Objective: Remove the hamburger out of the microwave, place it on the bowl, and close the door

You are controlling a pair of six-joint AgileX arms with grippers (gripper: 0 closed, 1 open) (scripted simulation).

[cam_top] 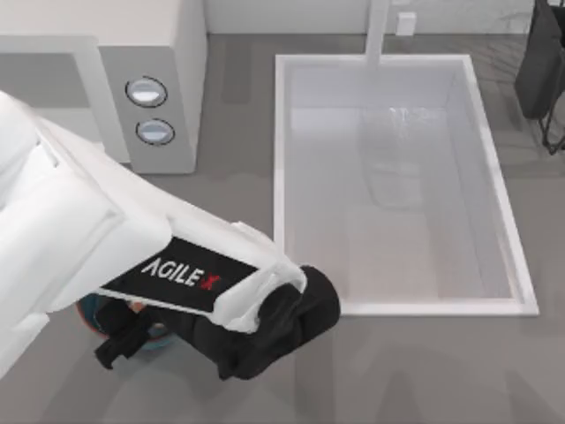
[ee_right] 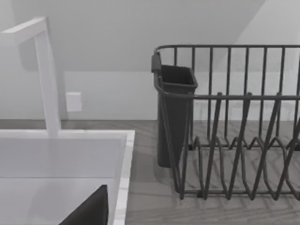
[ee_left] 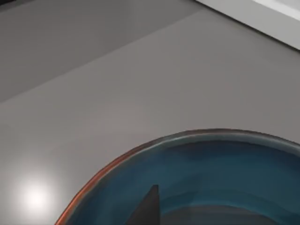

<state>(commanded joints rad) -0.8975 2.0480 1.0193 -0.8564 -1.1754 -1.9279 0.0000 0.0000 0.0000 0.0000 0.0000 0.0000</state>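
The left hand (cam_top: pixel 119 340), its grip impossible to tell, is hanging over the bowl (ee_left: pixel 197 173), beside the sink (cam_top: pixel 402 305) and microwave (cam_top: pixel 163 97).

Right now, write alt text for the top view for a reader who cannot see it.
The left arm reaches over the teal-blue bowl at the table's front left. Behind it stands the microwave with two silver dials; a white sink lies to the right.

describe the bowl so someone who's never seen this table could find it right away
Start from the big white sink, then go to the table's near left corner, beneath the left arm's gripper. The bowl sits there: round, glazed teal-blue with a reddish-brown rim, the one colourful thing among white and grey fixtures.
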